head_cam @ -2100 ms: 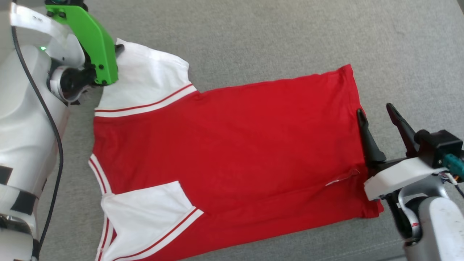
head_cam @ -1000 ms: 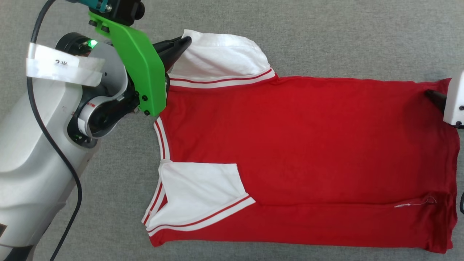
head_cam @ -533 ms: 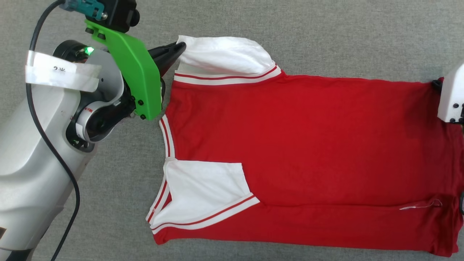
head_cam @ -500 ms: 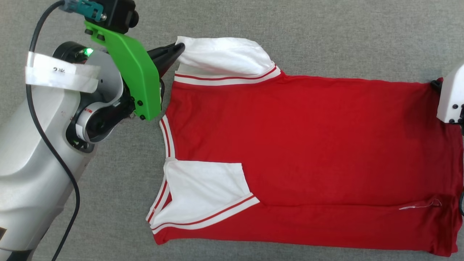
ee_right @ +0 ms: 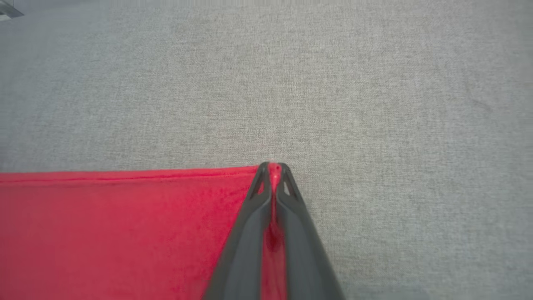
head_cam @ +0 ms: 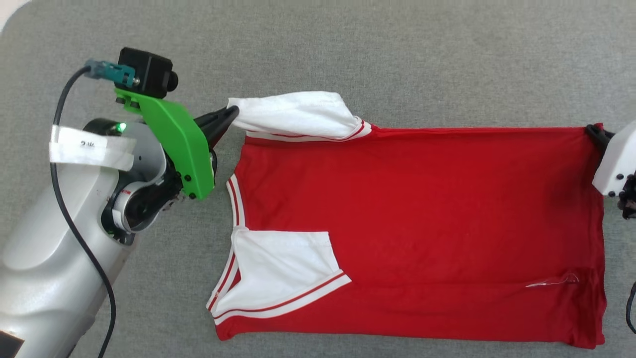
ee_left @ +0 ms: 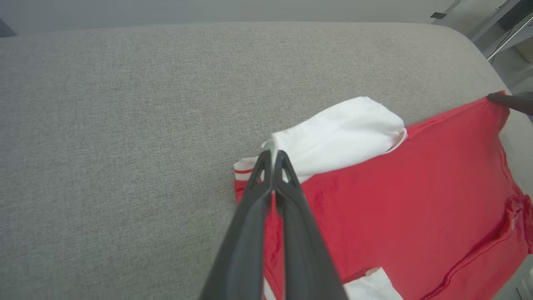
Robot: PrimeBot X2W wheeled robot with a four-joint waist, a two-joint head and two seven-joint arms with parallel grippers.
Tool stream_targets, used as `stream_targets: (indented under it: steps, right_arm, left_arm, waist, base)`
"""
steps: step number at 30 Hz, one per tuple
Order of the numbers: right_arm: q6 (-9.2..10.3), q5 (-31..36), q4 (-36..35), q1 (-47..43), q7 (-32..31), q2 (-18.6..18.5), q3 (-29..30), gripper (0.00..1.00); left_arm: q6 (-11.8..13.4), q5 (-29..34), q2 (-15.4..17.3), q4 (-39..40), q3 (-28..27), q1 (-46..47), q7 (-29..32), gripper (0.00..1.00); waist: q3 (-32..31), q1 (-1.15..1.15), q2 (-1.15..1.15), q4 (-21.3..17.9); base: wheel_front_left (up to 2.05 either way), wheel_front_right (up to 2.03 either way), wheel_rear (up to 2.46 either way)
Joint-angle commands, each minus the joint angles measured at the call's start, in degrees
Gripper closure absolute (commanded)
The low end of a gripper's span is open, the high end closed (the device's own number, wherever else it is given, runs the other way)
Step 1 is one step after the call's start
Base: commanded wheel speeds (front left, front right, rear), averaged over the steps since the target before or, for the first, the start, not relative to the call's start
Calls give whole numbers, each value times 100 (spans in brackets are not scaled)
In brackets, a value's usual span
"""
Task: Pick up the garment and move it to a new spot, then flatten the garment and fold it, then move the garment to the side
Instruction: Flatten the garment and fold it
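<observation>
The near long edge of the garment (head_cam: 412, 214) lies flat on the grey upholstered surface (head_cam: 397, 44), with its near white sleeve (head_cam: 283, 271) folded in over the red body and a loose white thread (head_cam: 551, 282) close to the hem. The lettered front is not visible, so the shirt seems to lie face down. The red panel beyond is spread smooth, collar end toward the robot's left and hem toward its right.

At the far edge both arms have a hold. The left gripper (head_cam: 229, 115), ahead of its green camera bracket (head_cam: 174, 144), has its fingers clamped on the tip of the far white sleeve (head_cam: 298, 114), as it did a second ago. That sleeve now stands slightly raised and bunched rather than lying flat. The right gripper (ee_right: 274, 166), open beside the hem two seconds ago, has just pinched shut on the far hem corner, with red cloth showing between its fingertips.

With both far corners held and the edge between them drawn straight, the flattening looks finished. The likely next step is a fold, carrying this far edge toward the near one. The bunched sleeve could fold in crooked.
</observation>
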State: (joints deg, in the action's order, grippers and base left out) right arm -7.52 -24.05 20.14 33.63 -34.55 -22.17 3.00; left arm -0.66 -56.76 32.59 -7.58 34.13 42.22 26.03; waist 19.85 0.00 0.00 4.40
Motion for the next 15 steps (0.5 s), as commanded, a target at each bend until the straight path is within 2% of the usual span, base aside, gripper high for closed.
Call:
stream_targets:
  steps: [1, 15]
  right_arm:
    - [3, -118, 39, -166, 127, -10, 38, 100]
    - [3, -917, -339, -1641, 1405, -93, -104, 100]
  left_arm:
    - [46, -37, 9, -8, -42, -155, -98, 100]
    - [393, -227, 179, 492, -14, -1527, -456, 100]
  waist:
    - [-299, 0, 0, -38]
    - [-871, 0, 0, 9]
  base:
    - [0, 0, 0]
    - [0, 0, 0]
